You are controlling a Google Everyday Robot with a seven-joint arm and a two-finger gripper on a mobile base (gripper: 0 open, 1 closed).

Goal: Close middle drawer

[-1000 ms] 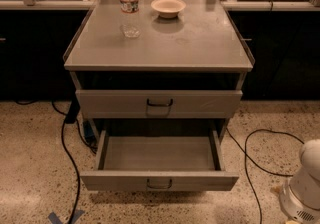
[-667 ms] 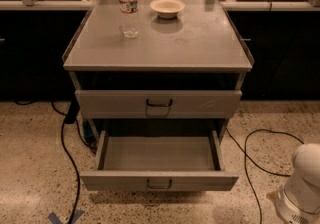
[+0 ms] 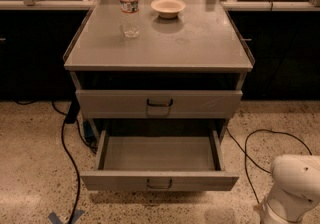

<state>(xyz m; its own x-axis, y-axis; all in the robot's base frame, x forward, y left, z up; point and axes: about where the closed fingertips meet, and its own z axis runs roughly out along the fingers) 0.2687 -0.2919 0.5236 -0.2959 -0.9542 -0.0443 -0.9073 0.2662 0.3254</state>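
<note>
Middle drawer (image 3: 159, 155) pulled far out under the top drawer (image 3: 200, 104), white arm (image 3: 292, 190) low at right, clear of it, the gripper's state impossible to tell

Grey middle drawer (image 3: 159, 182) stands pulled out, shallow tray exposed; gripper's white arm (image 3: 292, 188) low right.

Only the arm of the robot shows: a white, rounded arm segment (image 3: 296, 183), to the right of the open drawer (image 3: 115, 180) and apart from it. Below it, a 2nd white piece runs down to the bottom edge. The gripper is out of view, so its place relative to the drawer cannot be told.
</note>
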